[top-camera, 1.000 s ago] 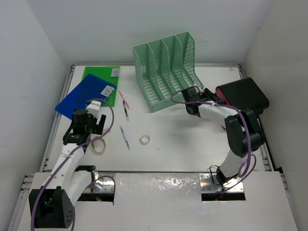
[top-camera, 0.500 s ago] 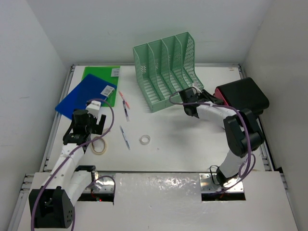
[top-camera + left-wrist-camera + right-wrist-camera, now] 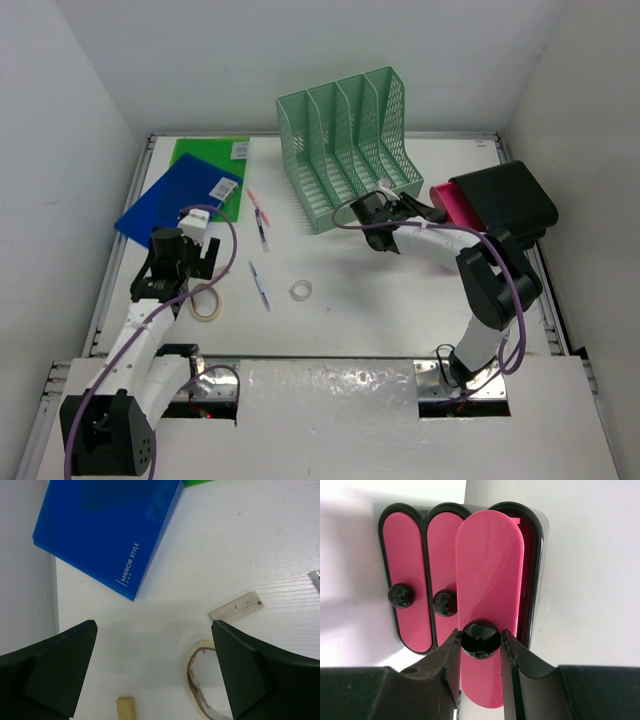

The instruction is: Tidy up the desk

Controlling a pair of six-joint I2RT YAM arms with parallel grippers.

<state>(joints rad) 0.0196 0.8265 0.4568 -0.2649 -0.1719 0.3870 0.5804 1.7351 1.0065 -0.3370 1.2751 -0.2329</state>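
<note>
Right gripper (image 3: pixel 480 645) pinches the black knob (image 3: pixel 480 636) of the pink drawer (image 3: pixel 489 565), which juts out of the black drawer unit (image 3: pixel 505 200) at the right. Left gripper (image 3: pixel 152 655) hangs spread wide over the white desk (image 3: pixel 220 545) that lies beneath both arms, a tape roll (image 3: pixel 192 680) by its right finger.

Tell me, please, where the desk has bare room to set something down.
The widest bare stretch of the desk lies between the small tape roll and the right arm. A smaller patch sits behind the drawer unit, right of the file rack. The left is crowded: blue folder, pens.
</note>
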